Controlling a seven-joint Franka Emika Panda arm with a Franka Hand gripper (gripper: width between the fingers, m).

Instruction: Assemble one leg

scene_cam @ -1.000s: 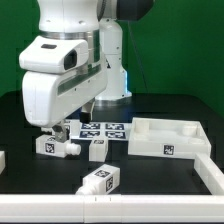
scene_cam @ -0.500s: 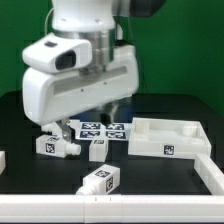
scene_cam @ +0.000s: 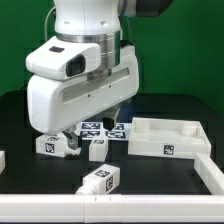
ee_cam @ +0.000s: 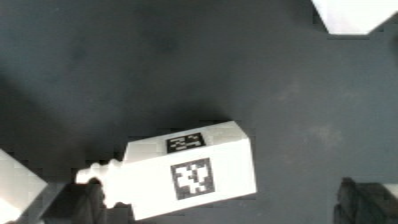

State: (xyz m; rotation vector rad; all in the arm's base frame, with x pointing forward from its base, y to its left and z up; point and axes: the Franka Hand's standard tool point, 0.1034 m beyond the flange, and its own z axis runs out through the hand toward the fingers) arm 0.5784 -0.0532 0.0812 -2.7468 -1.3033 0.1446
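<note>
In the wrist view a white leg (ee_cam: pixel 187 170) with a black marker tag lies on the black table, tilted. My gripper (ee_cam: pixel 214 205) is open above it; one dark finger (ee_cam: pixel 59 205) is beside the leg's peg end and the other (ee_cam: pixel 370 200) stands well clear of it. In the exterior view my gripper (scene_cam: pixel 72 135) hangs low over the left group of white legs (scene_cam: pixel 55 145), mostly hidden by the big white hand. A second leg (scene_cam: pixel 97 148) lies beside them and a third (scene_cam: pixel 100 181) lies nearer the front. I cannot tell which leg the wrist view shows.
A white walled tabletop part (scene_cam: pixel 168 138) sits at the exterior view's right. The marker board (scene_cam: pixel 107 128) lies behind the legs. White parts show at the left edge (scene_cam: pixel 3 158) and front right (scene_cam: pixel 212 172). A white rim (scene_cam: pixel 100 205) runs along the front.
The arm has swung toward the exterior view's right and turned, and the hand hangs at the same height over the left group of legs. The parts on the table have not moved.
</note>
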